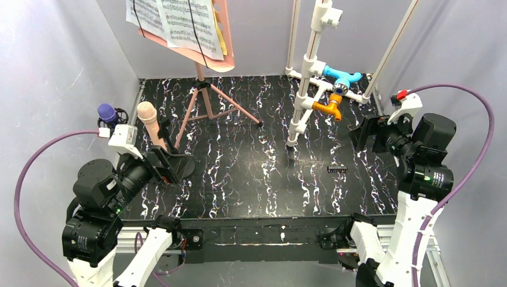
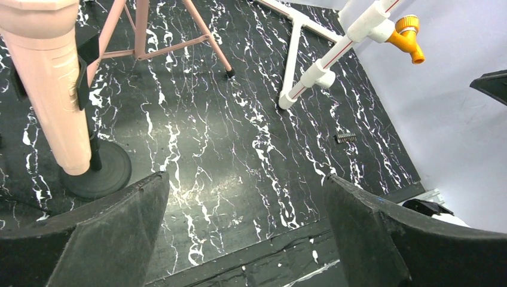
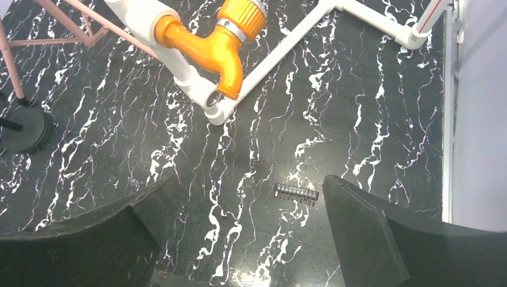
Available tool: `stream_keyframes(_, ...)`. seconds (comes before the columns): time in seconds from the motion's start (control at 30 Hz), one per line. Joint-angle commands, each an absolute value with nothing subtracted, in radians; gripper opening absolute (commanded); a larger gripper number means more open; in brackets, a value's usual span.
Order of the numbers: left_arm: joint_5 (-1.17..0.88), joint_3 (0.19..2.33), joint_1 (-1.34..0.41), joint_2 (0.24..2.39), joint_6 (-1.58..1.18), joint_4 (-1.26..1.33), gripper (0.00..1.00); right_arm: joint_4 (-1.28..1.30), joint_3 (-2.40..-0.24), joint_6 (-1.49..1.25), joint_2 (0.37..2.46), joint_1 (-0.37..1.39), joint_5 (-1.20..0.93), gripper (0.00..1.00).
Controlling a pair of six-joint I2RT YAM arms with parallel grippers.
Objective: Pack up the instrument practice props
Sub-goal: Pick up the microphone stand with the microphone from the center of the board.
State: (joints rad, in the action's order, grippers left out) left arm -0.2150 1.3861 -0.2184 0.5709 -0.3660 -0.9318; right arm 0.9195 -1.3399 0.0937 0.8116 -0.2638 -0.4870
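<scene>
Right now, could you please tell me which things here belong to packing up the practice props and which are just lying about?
For the job:
pink music stand
printed music pages
purple microphone
beige microphone

Just lying about:
white pipe frame
blue fitting
orange tap
small black toothed strip

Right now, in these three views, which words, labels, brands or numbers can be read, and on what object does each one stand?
No text can be read.
Printed music pages: staves and notes only, any title too small.
Beige microphone: faint marks on the body, too blurred.
White pipe: red line along it, no legible print.
</scene>
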Motion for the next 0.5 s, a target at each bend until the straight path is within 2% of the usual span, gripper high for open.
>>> stream_keyframes(0.0, -0.181, 1.379, -0.222, 0.558, -0.339, -0.945, 1.0, 0.898, -1.358, 0.054, 0.815, -0.275, -0.452, 1.0)
stream_keyframes(0.47, -0.109, 1.402, -0.232, 0.562, -0.28, -0.978, 1.0, 0.891, -1.311, 0.095, 0.826, -0.278, -0.476, 1.0)
